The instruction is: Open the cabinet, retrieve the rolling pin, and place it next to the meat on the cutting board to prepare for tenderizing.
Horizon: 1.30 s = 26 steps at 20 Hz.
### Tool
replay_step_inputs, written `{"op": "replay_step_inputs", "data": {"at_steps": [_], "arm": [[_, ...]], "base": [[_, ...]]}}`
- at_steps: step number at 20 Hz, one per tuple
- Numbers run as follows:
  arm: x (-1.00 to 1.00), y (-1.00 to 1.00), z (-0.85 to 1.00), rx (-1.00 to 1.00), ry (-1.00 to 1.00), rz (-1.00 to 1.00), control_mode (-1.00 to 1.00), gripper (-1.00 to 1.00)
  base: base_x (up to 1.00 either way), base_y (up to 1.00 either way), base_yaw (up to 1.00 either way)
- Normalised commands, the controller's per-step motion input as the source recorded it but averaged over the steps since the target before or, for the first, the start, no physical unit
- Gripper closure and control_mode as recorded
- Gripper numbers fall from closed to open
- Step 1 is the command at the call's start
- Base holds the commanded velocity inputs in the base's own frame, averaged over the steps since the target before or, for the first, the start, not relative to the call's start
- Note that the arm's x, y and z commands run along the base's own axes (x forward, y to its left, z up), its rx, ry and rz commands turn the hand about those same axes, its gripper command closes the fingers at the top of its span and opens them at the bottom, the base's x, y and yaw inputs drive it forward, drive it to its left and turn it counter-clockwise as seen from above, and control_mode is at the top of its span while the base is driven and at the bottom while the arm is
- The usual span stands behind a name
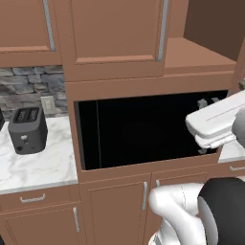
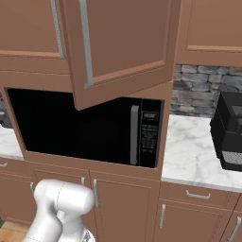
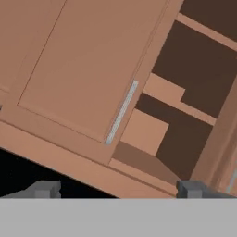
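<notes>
One door: the cabinet (image 2: 120, 42) door is swung partly outward on its hinge side, judged to have been pulled so that the inside can be reached.
Door handle: a long silver bar handle (image 3: 121, 112) is set upright near the door's free edge; its long axis runs floor to ceiling.
Cabinet inside: bare brown shelves (image 3: 162, 90) are exposed beside the open door; no rolling pin can be made out on them, so its heading cannot be told.
Gripper: the gripper (image 3: 115, 190) is held spread wide, nothing between its tips, faced at the opening; it is judged to be lined up for a reach inside.
Below: a black microwave (image 2: 94, 127) is built in under the cabinet.
Tabletop: a toaster (image 1: 27, 129) is stood on the marble tabletop (image 1: 43, 165) at left; a coffee machine (image 2: 229, 130) at right.
</notes>
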Motion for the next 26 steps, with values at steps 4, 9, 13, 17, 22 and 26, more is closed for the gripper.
{"op": "replay_step_inputs", "data": {"at_steps": [4, 9, 13, 17, 22, 26], "arm": [[0.83, 0.00, -0.26, -0.17, 0.08, -0.01, -1.00, -1.00], [0.82, 0.00, -0.12, -0.17, 0.12, -0.01, -1.00, -1.00], [0.18, 0.02, -0.13, -0.21, 0.04, -0.04, -1.00, -1.00], [0.15, -0.09, -0.08, -0.19, 0.00, -0.07, -1.00, -1.00], [0.29, -0.27, 0.00, -0.14, 0.02, -0.15, -1.00, -1.00], [0.39, -0.30, 0.00, -0.10, 0.06, -0.18, -1.00, -1.00]], "base": [[0.00, 0.00, 0.00], [0.00, 0.00, 0.00], [0.00, 0.00, 0.00], [0.00, 0.00, 0.00], [0.00, 0.00, 0.00], [0.00, 0.00, 0.00]]}}
